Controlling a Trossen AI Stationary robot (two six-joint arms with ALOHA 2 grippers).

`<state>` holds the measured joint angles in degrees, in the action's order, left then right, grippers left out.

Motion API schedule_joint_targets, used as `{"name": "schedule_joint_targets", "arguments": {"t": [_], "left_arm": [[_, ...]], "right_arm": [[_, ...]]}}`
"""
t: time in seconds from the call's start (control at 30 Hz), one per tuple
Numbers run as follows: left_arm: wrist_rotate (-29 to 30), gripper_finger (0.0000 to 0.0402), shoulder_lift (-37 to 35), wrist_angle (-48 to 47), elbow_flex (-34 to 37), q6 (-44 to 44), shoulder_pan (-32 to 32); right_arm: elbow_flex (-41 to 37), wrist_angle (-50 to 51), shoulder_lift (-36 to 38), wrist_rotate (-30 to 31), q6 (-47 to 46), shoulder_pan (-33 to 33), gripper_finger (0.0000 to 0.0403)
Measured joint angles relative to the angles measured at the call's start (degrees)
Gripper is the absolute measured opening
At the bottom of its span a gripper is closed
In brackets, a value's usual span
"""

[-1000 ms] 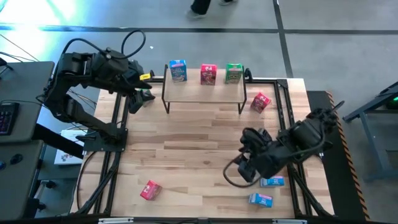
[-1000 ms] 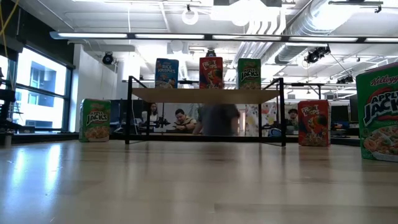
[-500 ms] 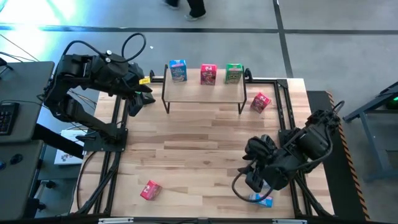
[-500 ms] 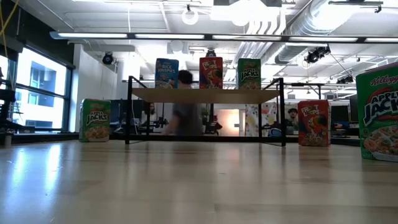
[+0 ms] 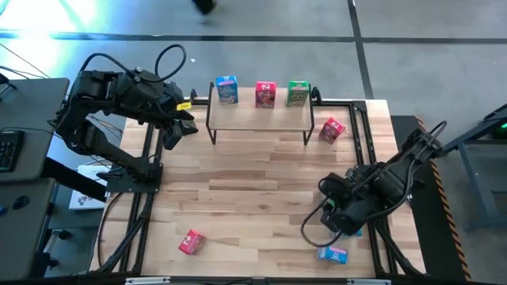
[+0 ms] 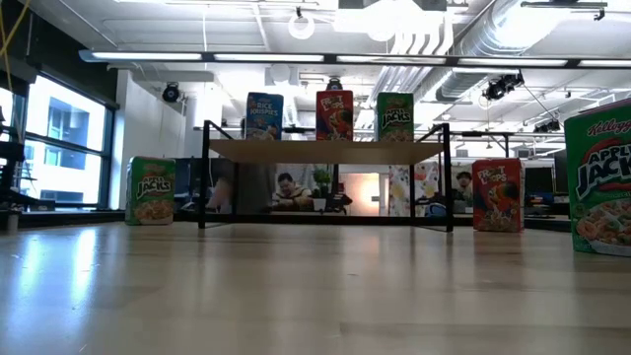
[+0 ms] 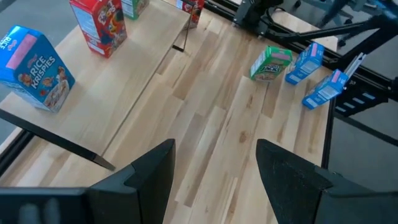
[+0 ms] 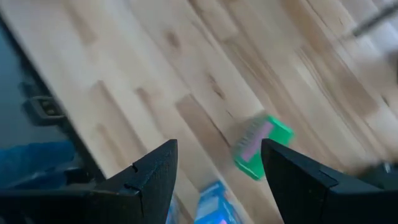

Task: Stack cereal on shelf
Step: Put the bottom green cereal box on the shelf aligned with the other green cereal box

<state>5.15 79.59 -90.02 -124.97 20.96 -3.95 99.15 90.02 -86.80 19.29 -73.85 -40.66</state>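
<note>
The shelf (image 5: 260,111) stands at the far edge with a blue box (image 5: 226,89), a pink-red box (image 5: 265,94) and a green box (image 5: 298,93) upright on top. My right gripper (image 5: 331,220) is open and hovers over the near right of the table, above a green box (image 8: 261,146) and a blue box (image 8: 214,202). Another blue box (image 5: 332,254) lies near the near edge. Pink-red boxes sit right of the shelf (image 5: 332,129) and near left (image 5: 191,241). My left gripper (image 5: 176,127) waits open by the shelf's left end.
In the low view a green box (image 6: 151,189) stands left of the shelf (image 6: 325,150) and a large-looking green box (image 6: 601,177) stands close on the right. Black frame rails (image 5: 360,134) run along the table's sides. The middle planks (image 5: 253,182) are bare.
My right gripper has swung from the table's middle right toward the near right corner, over the boxes lying there, and is still moving. A person has walked past beyond the far edge, from right to left.
</note>
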Motion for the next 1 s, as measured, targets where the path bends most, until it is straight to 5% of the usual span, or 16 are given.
{"name": "schedule_joint_targets", "arguments": {"t": [0.37, 1.0], "left_arm": [[0.2, 0.0216, 1.1, 0.0, 0.1, 0.0, 0.0], [0.3, 0.0216, 1.6, 0.0, 0.0, -0.2, 0.0]], "right_arm": [[-17.1, -0.6, 9.0, -7.5, -15.0, 0.0, 0.0224], [-27.5, -10.1, 9.3, -9.4, -20.7, 0.2, 0.0224]]}}
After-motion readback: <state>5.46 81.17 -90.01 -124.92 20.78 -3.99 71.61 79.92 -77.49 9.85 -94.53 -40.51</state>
